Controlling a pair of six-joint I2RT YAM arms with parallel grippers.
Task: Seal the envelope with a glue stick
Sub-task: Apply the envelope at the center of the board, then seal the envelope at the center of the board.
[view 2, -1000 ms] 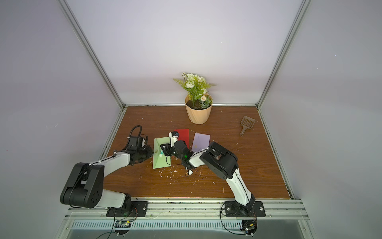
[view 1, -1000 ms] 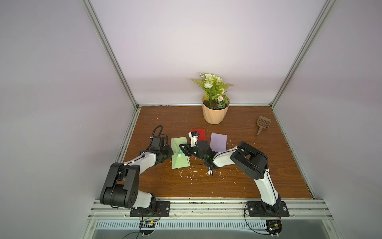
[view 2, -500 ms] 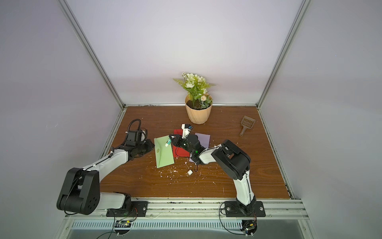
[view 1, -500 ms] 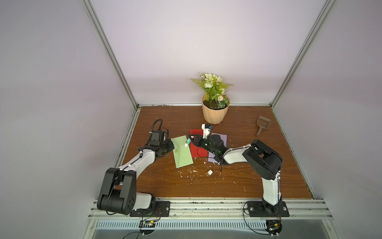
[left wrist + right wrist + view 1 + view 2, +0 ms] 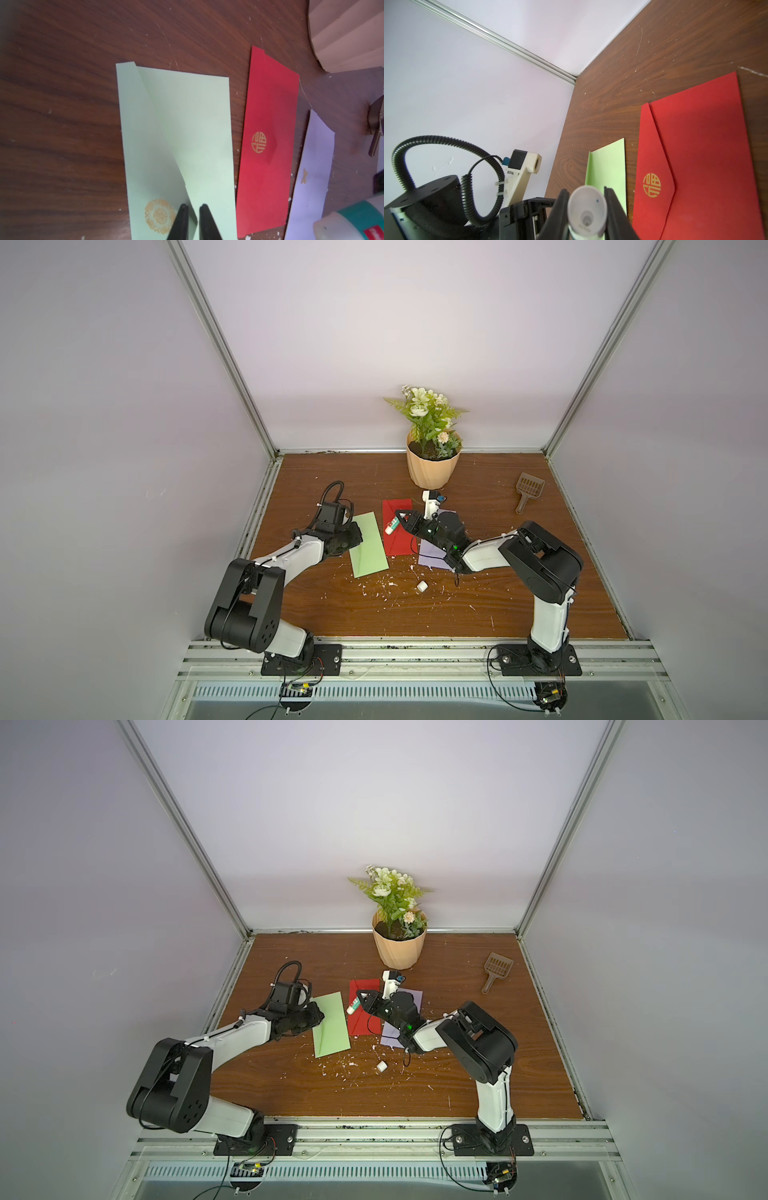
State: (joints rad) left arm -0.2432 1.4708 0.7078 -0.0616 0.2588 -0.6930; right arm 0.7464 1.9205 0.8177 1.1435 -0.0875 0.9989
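Because the table (image 5: 498,605) offers no stop, the green envelope (image 5: 370,547) could slide under a stroke; my left claw (image 5: 193,206), jaws nearly together at its flap, perhaps pinches it, I cannot tell; my right claw (image 5: 586,193) clamps the glue stick (image 5: 391,526) over the red envelope (image 5: 395,543), risking a smear.

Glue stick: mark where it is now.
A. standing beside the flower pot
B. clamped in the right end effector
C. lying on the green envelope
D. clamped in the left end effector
B: in the right wrist view the right end effector has its jaws closed on either side of the glue stick.
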